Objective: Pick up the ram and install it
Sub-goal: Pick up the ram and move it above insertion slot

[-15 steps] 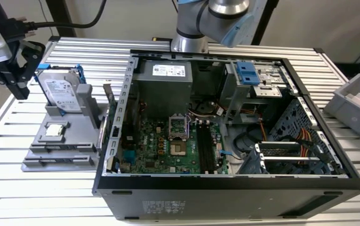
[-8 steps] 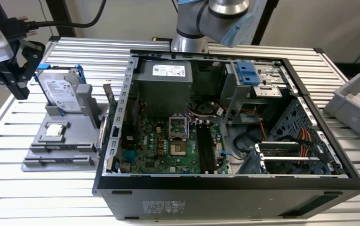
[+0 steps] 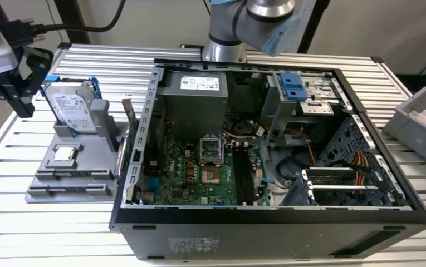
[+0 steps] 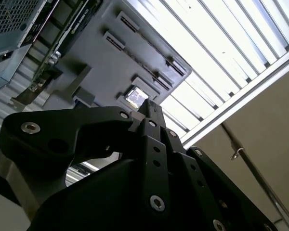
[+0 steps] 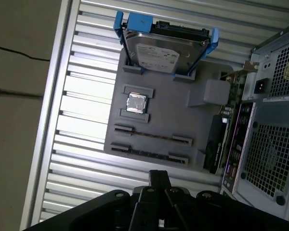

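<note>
The tool (image 5: 159, 177), its fingers closed and nothing seen in it, hangs over the grey holder (image 5: 183, 120), where what looks like the ram (image 5: 149, 154) stands edge-on just ahead, long axis pointing toward the computer case (image 5: 274, 144).

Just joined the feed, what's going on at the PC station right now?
The arm's gripper hangs above the slatted table, near the grey parts tray that sits at the exterior view's left of the open computer case. The tray carries a hard drive in a blue frame standing on edge and a small silver chip. The gripper touches none of them. The motherboard's long black slots look unfilled; whether the ram lies in the tray's long holders I cannot tell.
</note>
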{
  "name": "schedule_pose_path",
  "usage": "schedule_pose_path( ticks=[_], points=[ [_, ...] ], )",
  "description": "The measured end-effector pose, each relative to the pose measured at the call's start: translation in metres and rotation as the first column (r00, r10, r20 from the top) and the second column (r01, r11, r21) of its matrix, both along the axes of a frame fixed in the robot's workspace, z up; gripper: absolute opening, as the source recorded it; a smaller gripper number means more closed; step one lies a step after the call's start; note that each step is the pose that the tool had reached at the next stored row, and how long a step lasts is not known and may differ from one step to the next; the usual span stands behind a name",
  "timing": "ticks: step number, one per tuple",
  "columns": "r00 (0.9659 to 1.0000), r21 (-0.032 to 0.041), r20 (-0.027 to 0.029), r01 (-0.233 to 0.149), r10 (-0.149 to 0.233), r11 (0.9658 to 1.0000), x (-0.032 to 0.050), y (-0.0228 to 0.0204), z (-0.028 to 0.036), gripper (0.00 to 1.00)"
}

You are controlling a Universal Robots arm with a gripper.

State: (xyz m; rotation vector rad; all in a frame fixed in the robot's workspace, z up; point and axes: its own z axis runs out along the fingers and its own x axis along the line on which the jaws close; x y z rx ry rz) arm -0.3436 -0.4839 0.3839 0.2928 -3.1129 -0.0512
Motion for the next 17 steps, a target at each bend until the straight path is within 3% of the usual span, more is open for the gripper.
schedule_pose_path(
  ticks=[17],
  points=[
    [0.9989, 0.0000, 0.0000, -0.046, 0.046, 0.9989, 0.0000, 0.0000, 0.0000, 0.00]
  ],
)
